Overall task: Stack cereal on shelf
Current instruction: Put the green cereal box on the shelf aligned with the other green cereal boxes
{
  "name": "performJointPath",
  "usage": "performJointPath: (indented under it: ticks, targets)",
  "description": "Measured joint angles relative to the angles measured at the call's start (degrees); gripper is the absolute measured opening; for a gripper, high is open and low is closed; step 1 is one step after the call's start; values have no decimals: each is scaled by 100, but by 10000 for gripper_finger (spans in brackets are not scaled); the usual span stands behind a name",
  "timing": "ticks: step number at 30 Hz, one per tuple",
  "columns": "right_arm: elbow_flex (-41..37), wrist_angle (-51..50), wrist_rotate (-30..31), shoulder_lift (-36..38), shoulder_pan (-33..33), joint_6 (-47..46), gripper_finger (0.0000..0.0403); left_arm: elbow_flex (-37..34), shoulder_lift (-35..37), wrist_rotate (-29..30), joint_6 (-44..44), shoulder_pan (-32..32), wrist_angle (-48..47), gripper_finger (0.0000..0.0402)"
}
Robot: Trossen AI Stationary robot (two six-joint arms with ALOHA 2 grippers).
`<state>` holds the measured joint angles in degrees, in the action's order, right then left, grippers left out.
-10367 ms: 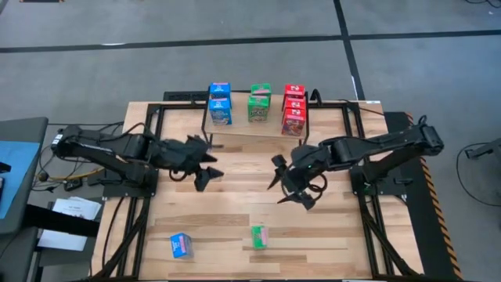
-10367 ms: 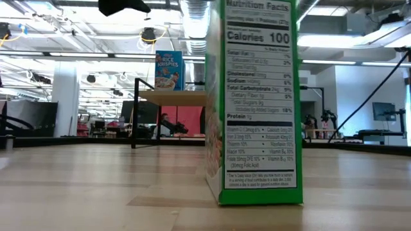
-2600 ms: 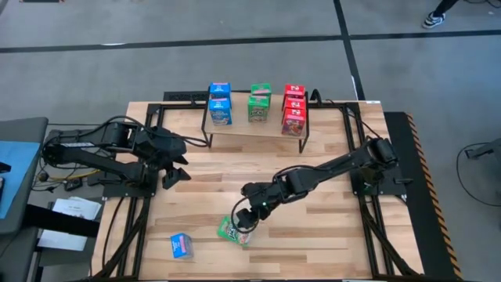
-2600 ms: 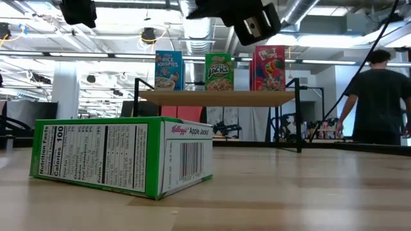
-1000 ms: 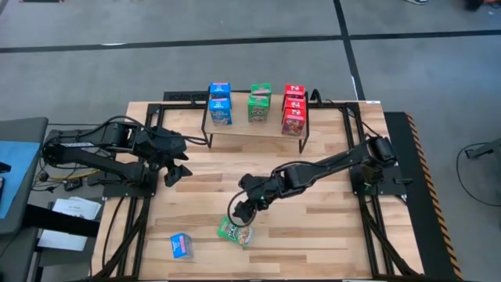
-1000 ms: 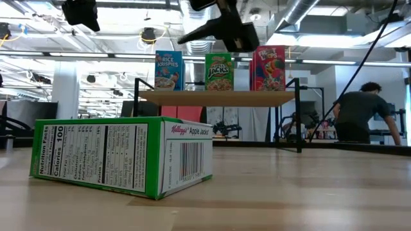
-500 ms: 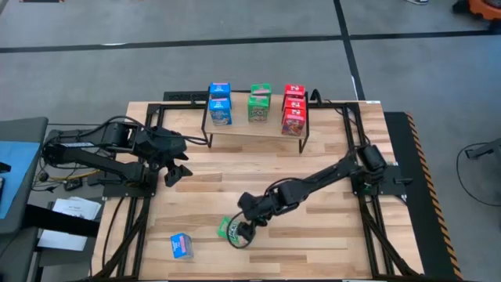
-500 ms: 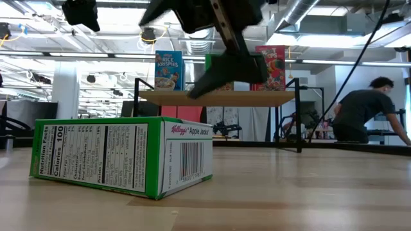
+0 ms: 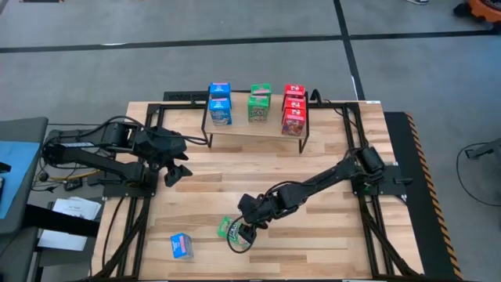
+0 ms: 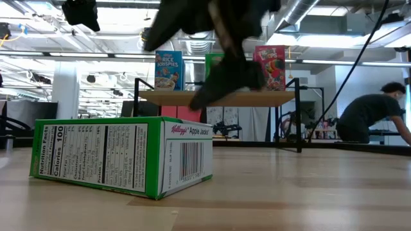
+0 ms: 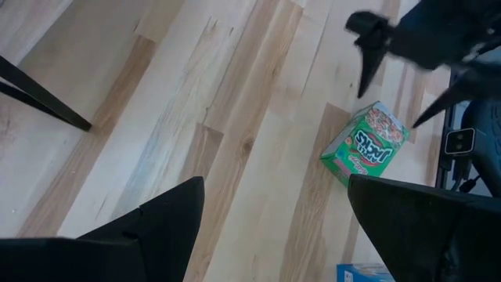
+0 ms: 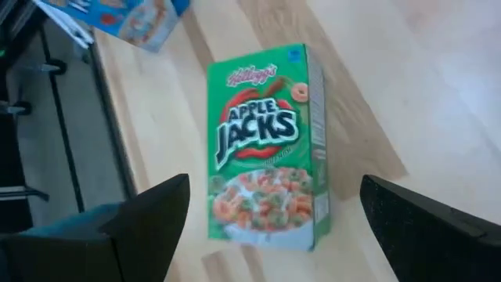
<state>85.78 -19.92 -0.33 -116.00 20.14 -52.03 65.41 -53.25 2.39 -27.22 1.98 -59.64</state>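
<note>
A green cereal box (image 12: 266, 149) lies flat on its back near the table's front edge, printed front up, also seen in the high view (image 9: 228, 227) and the low view (image 10: 122, 157). My right gripper (image 9: 239, 234) hangs open just above it, slanting down, one finger on either side of the box without touching. A blue cereal box (image 9: 181, 246) lies on the table to its left. On the shelf (image 9: 254, 128) at the far side, blue, green and red boxes stand upright. My left gripper (image 9: 174, 168) waits open at the table's left.
The shelf's black legs (image 10: 135, 112) stand on the far half of the table. Bare wood lies between the shelf and the lying boxes. A person (image 10: 376, 115) bends in the room beyond the table's right side.
My right gripper has come down and toward the table's near edge, over the green box, rolling as it went. The green box stood upright before and now lies on its back.
</note>
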Motion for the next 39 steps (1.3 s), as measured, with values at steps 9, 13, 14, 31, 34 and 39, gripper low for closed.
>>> performJointPath:
  ticks: [9, 13, 14, 31, 34, 39]
  targets:
    - [-14, 235, -293, -337, 7, -35, 399, 0, 0, 0, 1, 0, 2, 304]
    - [-13, 93, -244, -337, 4, -7, 398, 0, 0, 0, 2, -1, 2, 304]
    - [-15, 73, -242, -339, 1, 1, 398, 0, 1, 0, 0, -1, 2, 304]
    - [-15, -72, -242, -337, 31, -105, 362, 0, 0, -2, 0, -2, 2, 304]
    - [-15, -81, -187, -337, 50, -109, 363, 0, 0, 0, 0, 0, 2, 304]
    - [-14, -102, -107, -359, 50, -153, 365, 0, 0, 0, 2, 0, 2, 304]
